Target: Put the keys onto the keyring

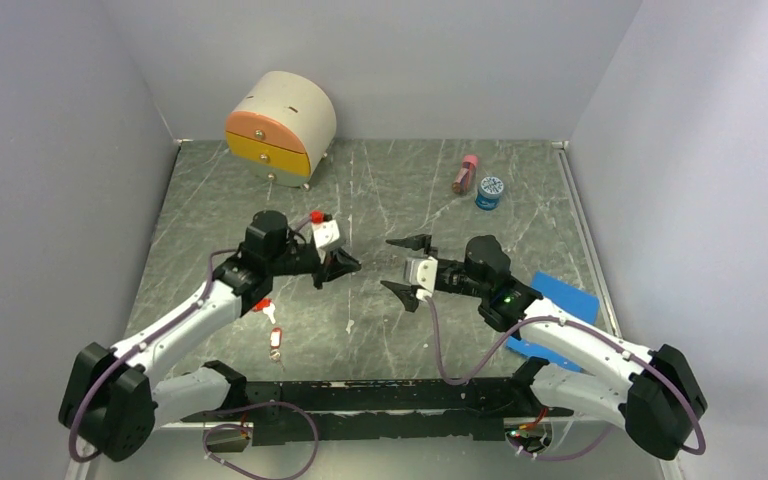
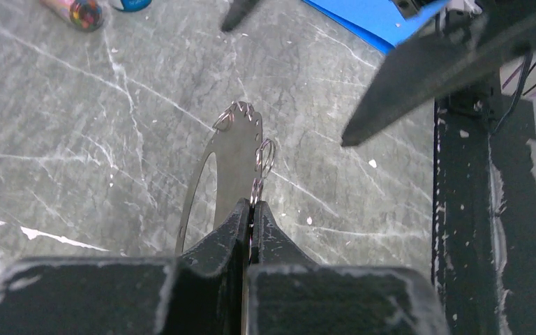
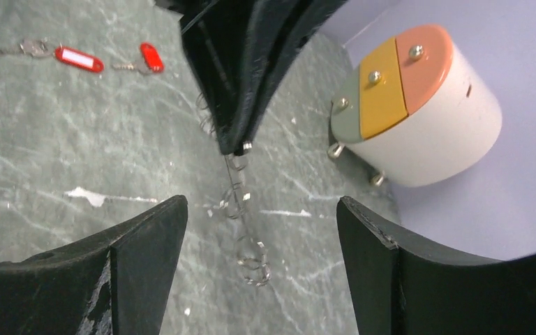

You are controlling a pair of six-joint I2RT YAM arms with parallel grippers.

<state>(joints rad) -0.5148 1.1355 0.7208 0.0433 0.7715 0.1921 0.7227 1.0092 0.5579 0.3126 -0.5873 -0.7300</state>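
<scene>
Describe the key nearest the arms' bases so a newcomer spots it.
On the grey table, look beside the left arm, near the black base rail. This key shows a white label on its red tag; the neighbouring tag looks plain red.

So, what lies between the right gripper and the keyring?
Nothing. In the top view only bare table shows between the right gripper and the keyring, pinched by the left gripper.

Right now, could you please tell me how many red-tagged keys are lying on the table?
2. The first key lies on the table right beside the left arm; the second key lies just beyond it, nearer the arm bases. More could be hidden beneath the arms.
</scene>
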